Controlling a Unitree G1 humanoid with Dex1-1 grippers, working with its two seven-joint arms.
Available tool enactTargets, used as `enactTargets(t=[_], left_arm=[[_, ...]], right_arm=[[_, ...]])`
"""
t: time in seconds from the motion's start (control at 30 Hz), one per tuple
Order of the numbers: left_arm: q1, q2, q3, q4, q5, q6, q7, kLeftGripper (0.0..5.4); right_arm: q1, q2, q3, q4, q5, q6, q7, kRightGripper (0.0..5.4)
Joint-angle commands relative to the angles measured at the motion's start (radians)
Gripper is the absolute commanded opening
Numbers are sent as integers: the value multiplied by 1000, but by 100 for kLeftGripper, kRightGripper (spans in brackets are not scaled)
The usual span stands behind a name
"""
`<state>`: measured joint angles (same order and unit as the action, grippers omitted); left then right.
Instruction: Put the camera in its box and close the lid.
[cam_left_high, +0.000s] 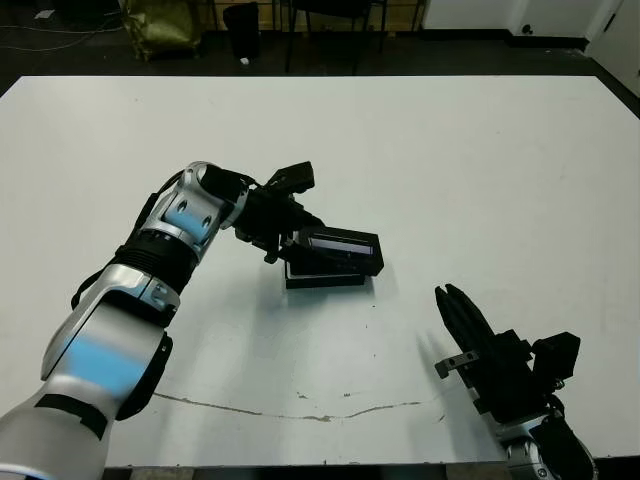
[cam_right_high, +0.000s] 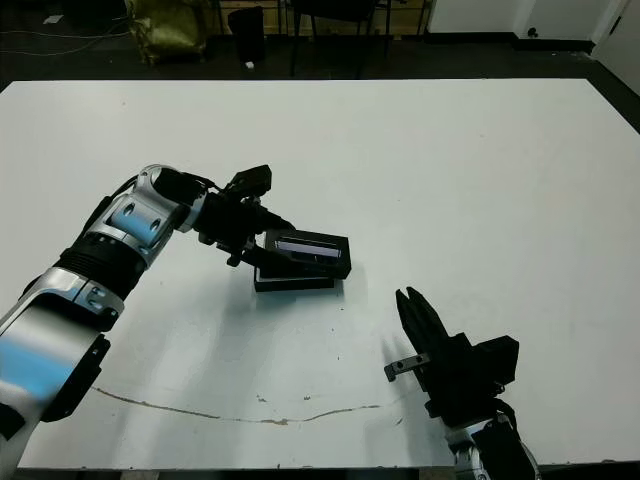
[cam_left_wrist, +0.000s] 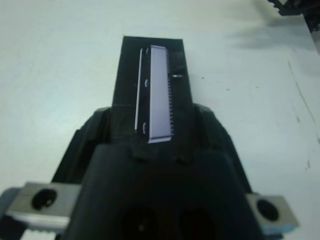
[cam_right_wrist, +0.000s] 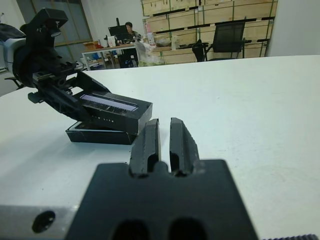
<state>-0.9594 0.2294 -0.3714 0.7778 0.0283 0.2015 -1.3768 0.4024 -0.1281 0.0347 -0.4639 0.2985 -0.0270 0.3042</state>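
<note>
My left gripper (cam_left_high: 292, 243) is shut on the lid (cam_left_high: 342, 251), a flat black cover with a glossy bluish strip (cam_left_wrist: 160, 95) on top. The lid hangs slanted just over the box (cam_left_high: 325, 279), shifted a little to the right of it; the box's black outer wall (cam_right_wrist: 100, 136) and part of its white rim show. The camera is hidden from every view. Near the table's front right edge my right gripper (cam_left_high: 452, 302) hovers shut and holds nothing, its two black fingers (cam_right_wrist: 146, 142) pointing toward the box from well short of it.
A thin dark crack line (cam_left_high: 300, 410) runs along the white table (cam_left_high: 480, 160) near its front edge. Beyond the far edge stand chairs and shelves, and a person (cam_right_wrist: 129, 30) sits at a desk.
</note>
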Motion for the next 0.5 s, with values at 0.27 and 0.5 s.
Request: enactTargets(t=[0.27, 0.5], left_arm=[[34, 16, -25, -11, 15, 49, -18, 255], [39, 20, -33, -13, 25, 37, -13, 255]], right_arm=[[14, -6, 2, 6, -12, 15, -6, 0], [14, -2, 1, 17, 2, 4, 1, 0]])
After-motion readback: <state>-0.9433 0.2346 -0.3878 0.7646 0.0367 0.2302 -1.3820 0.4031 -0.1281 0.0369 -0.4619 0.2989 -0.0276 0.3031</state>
